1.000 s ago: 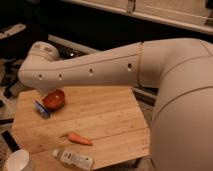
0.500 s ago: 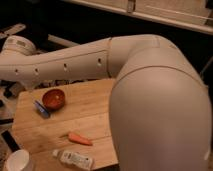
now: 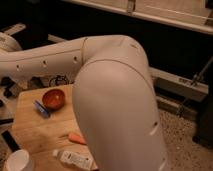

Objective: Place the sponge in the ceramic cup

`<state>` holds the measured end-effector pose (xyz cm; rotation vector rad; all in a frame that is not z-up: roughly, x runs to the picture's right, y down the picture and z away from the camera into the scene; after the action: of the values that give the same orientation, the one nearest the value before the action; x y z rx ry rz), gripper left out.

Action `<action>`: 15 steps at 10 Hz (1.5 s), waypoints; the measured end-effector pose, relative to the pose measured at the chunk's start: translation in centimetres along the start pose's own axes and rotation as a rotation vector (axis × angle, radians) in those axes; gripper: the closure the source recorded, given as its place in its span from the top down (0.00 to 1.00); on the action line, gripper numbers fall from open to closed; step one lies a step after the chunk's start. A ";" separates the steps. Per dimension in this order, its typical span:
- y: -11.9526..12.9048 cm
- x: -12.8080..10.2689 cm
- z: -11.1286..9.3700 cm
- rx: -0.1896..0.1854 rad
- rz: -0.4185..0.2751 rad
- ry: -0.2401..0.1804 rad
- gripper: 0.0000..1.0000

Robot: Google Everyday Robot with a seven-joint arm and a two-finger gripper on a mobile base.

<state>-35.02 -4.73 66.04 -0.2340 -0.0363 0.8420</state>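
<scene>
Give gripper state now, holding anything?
Gripper: out of view, past the left edge where the arm leads; state cannot be told. Sponge lies on the table, unheld.

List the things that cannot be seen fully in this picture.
1. The hand: outside the camera view. The arm leaves the picture at the left edge, above the table.
2. The cup: its lower part is cut off by the bottom edge.
3. The table: its right side is hidden behind the arm's big elbow.
4. The carrot: its right end is covered by the arm.
</scene>
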 end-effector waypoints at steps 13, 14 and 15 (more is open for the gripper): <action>6.2 -0.9 12.2 -0.082 -0.109 0.126 0.65; 6.3 -0.9 13.1 -0.087 -0.116 0.132 0.65; 6.6 -0.9 13.9 -0.097 -0.120 0.139 0.65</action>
<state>-42.17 1.53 78.20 -0.3772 0.0386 0.7033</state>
